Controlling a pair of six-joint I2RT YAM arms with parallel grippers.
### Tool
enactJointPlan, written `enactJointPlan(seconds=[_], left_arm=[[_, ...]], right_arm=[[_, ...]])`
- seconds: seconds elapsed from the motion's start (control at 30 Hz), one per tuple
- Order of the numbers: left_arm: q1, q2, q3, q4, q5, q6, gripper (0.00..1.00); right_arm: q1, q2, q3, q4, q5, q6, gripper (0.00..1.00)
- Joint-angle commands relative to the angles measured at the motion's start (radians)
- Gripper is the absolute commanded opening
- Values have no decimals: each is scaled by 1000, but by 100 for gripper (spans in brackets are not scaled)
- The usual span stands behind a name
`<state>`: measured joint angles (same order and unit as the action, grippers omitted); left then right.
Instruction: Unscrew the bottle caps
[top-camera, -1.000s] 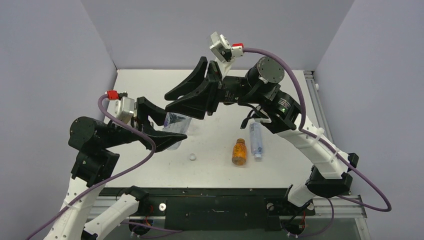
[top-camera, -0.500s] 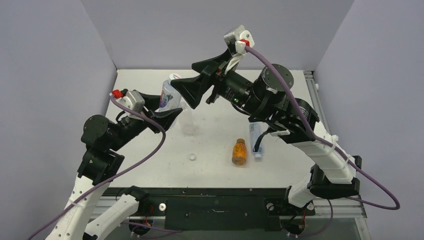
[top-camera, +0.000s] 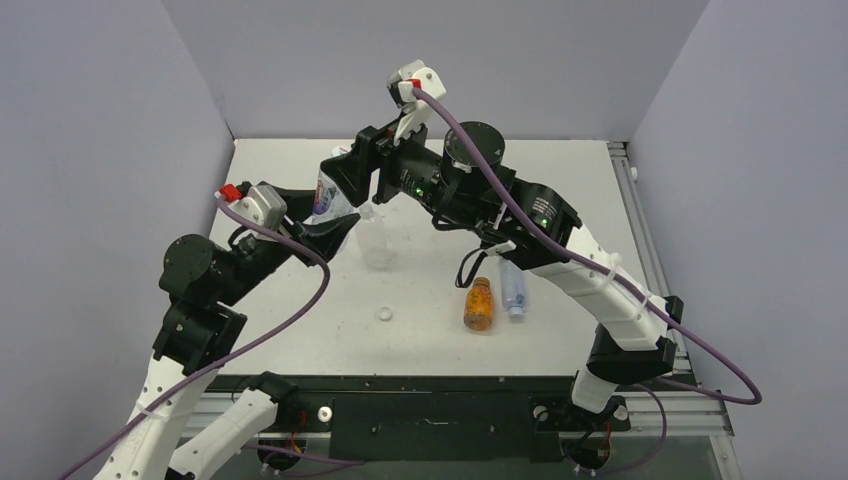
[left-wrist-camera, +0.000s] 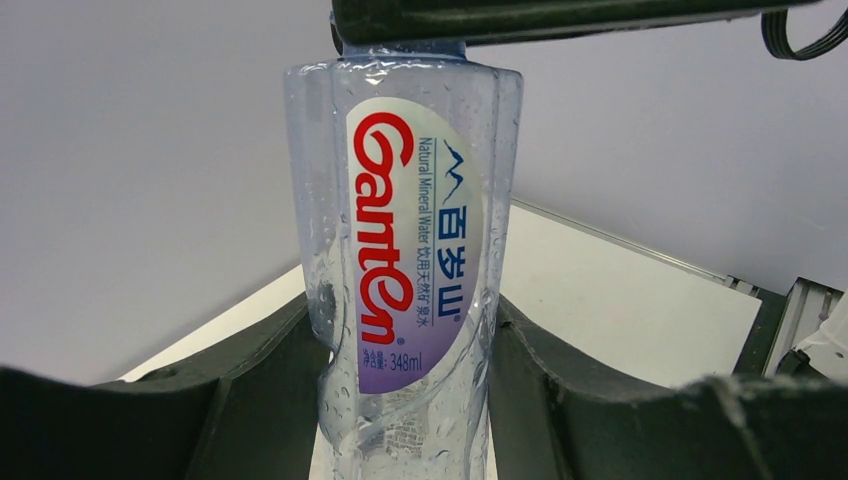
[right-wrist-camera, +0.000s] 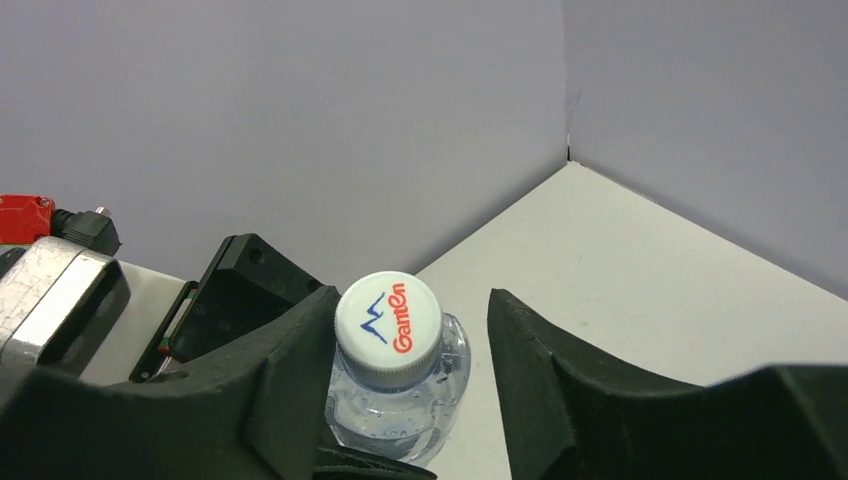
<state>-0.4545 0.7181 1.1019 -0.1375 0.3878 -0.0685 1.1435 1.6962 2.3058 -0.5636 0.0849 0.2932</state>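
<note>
1. Overhead, the left gripper (left-wrist-camera: 408, 392) is clamped on a labelled bottle (left-wrist-camera: 405, 250), held upright above the table (top-camera: 560, 180).
2. The right gripper (right-wrist-camera: 408, 345) straddles its white cap (right-wrist-camera: 388, 328), fingers spread and not closed on it.
3. An orange bottle (top-camera: 478, 305) and a clear bottle (top-camera: 513, 285) lie just beside each other; a loose cap (top-camera: 385, 314) lies apart.

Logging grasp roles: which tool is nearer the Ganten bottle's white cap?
Right. The right tool straddles the white cap, open; the left tool clamps the Ganten bottle lower down, around its body.
</note>
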Motion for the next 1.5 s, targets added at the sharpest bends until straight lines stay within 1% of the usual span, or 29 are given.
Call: enactJointPlan(seconds=[0.0,0.07,0.43,0.5,0.57,0.6,0.63,0.67,0.73,0.77,0.8,0.83,0.87,0.9,0.93,1.0,1.03,1.07,1.1,1.13,1.2,1.23,1.27,1.3,1.33,1.4,1.47], left_arm=[[2,-11,2,40,-2,9,0],[2,-12,0,39,7,7,0],[2,-12,2,46,53,-19,0],[2,-10,6,46,58,-22,0],[2,-10,9,47,64,-27,1],[2,-9,11,46,66,-30,3],[2,-7,14,48,65,-42,9],[2,-4,16,49,64,-50,11],[2,3,21,57,57,-75,15],[2,6,26,64,51,-95,20],[3,13,28,68,46,-107,21],[3,17,35,75,40,-126,17],[4,25,39,79,44,-131,10],[6,29,47,86,66,-140,1],[8,37,52,90,86,-147,0],[19,48,69,100,187,-205,0],[26,52,79,116,272,-224,0],[28,56,90,121,313,-262,0],[29,65,99,121,399,-279,0],[29,70,118,120,470,-306,0],[30,79,142,112,537,-339,0],[30,81,148,110,551,-347,0],[30,81,157,108,573,-358,0],[30,81,160,106,582,-362,0],[30,81,168,104,595,-366,0],[30,82,173,101,602,-368,0],[30,84,171,96,607,-360,0]], right_arm=[[-17,-24,26,30,-32,35,46],[-19,-29,16,45,-41,36,40],[-21,-7,16,81,-76,48,38],[-23,-3,19,78,-100,50,31],[-25,0,19,74,-116,49,13],[-25,-2,18,70,-120,50,9],[-26,-5,12,69,-126,48,2],[-25,-8,6,70,-129,48,0],[-24,-20,-14,76,-141,44,0],[-22,-28,-28,78,-152,39,0],[-19,-33,-35,83,-158,35,0],[-17,-40,-45,84,-174,28,0],[-12,-43,-49,82,-189,13,0],[-8,-52,-59,83,-237,4,0],[-6,-59,-66,89,-255,-12,0],[-4,-88,-96,108,-317,-32,0],[-6,-116,-125,120,-371,-38,0],[-8,-130,-143,148,-407,-45,0],[-18,-158,-173,182,-496,-45,0],[-24,-173,-189,205,-541,-35,0],[-50,-214,-263,293,-722,13,0],[-72,-243,-285,374,-766,38,0],[-80,-251,-323,413,-846,92,0],[-91,-263,-336,473,-877,113,0],[-94,-266,-346,490,-920,140,0],[-94,-263,-334,490,-950,142,0],[-94,-250,-298,431,-947,106,0]])
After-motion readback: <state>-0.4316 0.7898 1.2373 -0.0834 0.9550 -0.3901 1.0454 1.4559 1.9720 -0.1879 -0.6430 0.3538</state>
